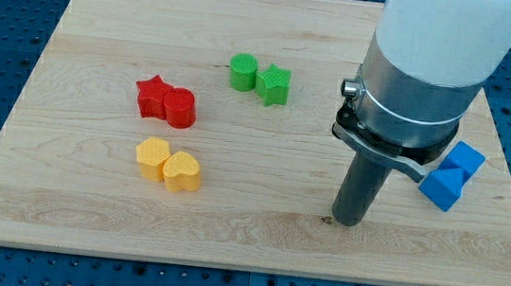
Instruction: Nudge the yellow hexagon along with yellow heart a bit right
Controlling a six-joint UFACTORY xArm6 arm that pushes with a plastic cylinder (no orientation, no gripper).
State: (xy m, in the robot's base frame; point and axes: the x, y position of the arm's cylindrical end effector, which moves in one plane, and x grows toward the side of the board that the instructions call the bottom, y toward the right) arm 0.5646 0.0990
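Observation:
The yellow hexagon [150, 159] and the yellow heart [182, 171] lie touching side by side on the wooden board [86, 39], left of centre toward the view's bottom, with the hexagon on the left. My tip [348, 220] rests on the board well to the right of the heart, with a wide gap between them. The rod hangs from a large silver and white arm body at the view's upper right.
A red star [152, 96] and a red cylinder [180, 109] touch each other above the yellow pair. A green cylinder [243, 72] and a green star [275, 84] sit near the top centre. Two blue blocks [451, 175] lie by the board's right edge.

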